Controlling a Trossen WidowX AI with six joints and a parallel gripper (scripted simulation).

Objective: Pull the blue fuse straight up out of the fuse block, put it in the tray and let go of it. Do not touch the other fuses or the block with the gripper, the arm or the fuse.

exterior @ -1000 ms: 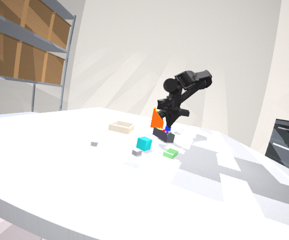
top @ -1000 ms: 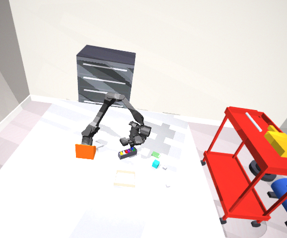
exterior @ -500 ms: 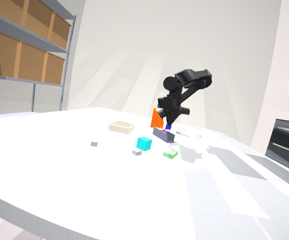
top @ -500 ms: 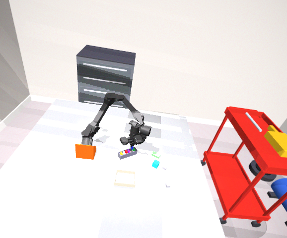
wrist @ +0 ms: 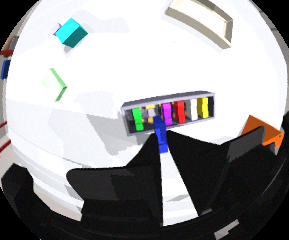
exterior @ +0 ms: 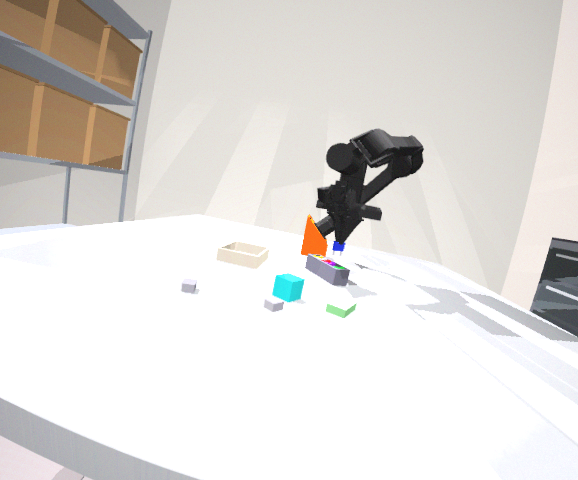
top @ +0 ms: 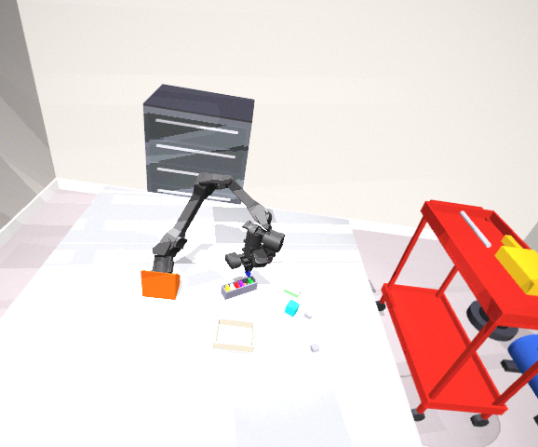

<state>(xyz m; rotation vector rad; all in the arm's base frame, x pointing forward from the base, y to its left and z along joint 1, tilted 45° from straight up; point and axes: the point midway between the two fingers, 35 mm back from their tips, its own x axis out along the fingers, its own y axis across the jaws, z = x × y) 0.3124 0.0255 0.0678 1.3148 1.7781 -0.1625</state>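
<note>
I've got the white counter (exterior: 124, 361) filling most of the ext. view, everything else sitting on it. Biggest item on it is the arm, bent over w/ its orange base block (top: 159, 284) at the left in the top view. Next down in size is the beige tray (top: 234, 335), open-topped, well apart from the arm and nearer the camera in the top view; nothing visible inside it.

The grey fuse block (exterior: 327, 269) lies just below the end effector (exterior: 338, 242). In the wrist view I count fuses standing in the block (wrist: 168, 112): green, purple, red, white-ish, yellow, though fisheye distortion makes the exact count a bit unsure. Cyan cube (exterior: 287, 287) sits near the block, a flat green tile (exterior: 340, 308) beside it, plus two small grey cubes (exterior: 189, 285) further out.

End effector is clamped narrow on the blue fuse (exterior: 337, 246). In the ext. view the fuse hangs clear above the block, its two prongs visible below the blue body w/ a gap to the block top. Wrist view shows the blue fuse (wrist: 160, 135) pinched between the dark fingers.
</note>
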